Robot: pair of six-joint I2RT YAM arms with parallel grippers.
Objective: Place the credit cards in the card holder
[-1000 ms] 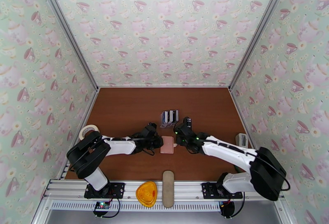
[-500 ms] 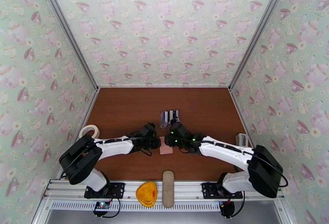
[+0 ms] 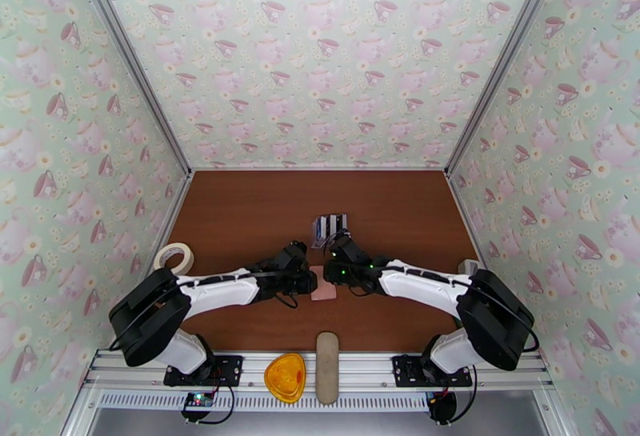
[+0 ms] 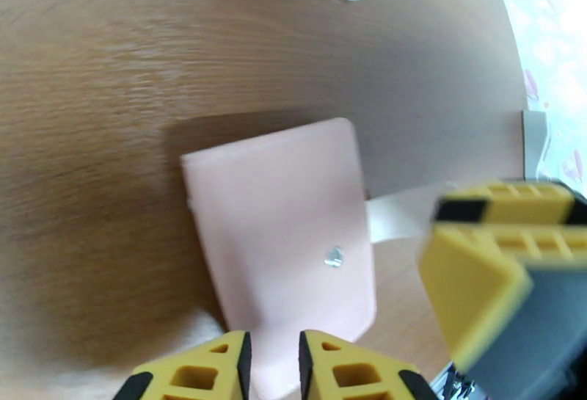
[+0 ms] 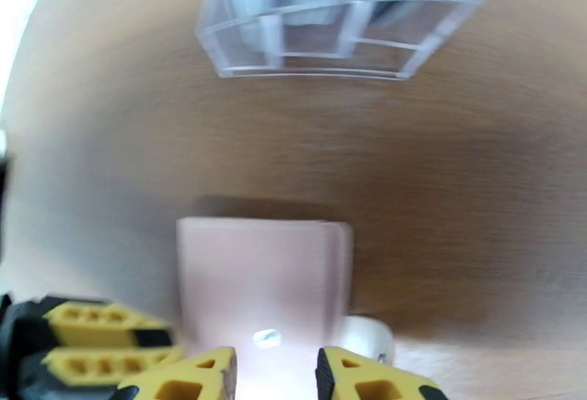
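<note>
I have both arms laid low and stretched in toward the middle of the worktop (image 3: pixel 240 214). The left arm (image 3: pixel 228 286) comes in from its side and the right arm (image 3: pixel 416 278) from the other, and their wrists almost meet nose to nose.

Between them lies the card holder (image 4: pixel 279 233), pale pink, flat face up, with a small metal snap stud (image 4: pixel 334 255) showing. The left gripper (image 4: pixel 273 368) has its jaws nearly together, over the holder's near edge, and pink shows in the slim gap. The right gripper (image 5: pixel 275 376) stands over the stud end with its jaws a little apart and the holder's face in the gap. I cannot tell whether it bites on anything. In the left wrist view one of its yellow fingers (image 4: pixel 477 284) sits just right of the holder. It covers the end of the pale snap tab (image 4: pixel 392 218), which sticks out sideways, off the stud.

Ahead of both grippers, past the holder with bare worktop between, stands a clear plastic rack (image 5: pixel 337 34). The credit cards (image 3: pixel 330 226) are upright in it, black and white in stripes.

Well off behind the left gripper, by the wall, lies a roll of tape (image 3: pixel 174 256). Behind both grippers, on the rail at the near edge, a beige oval case (image 3: pixel 326 366) rests just beside an orange piece (image 3: pixel 286 376).
</note>
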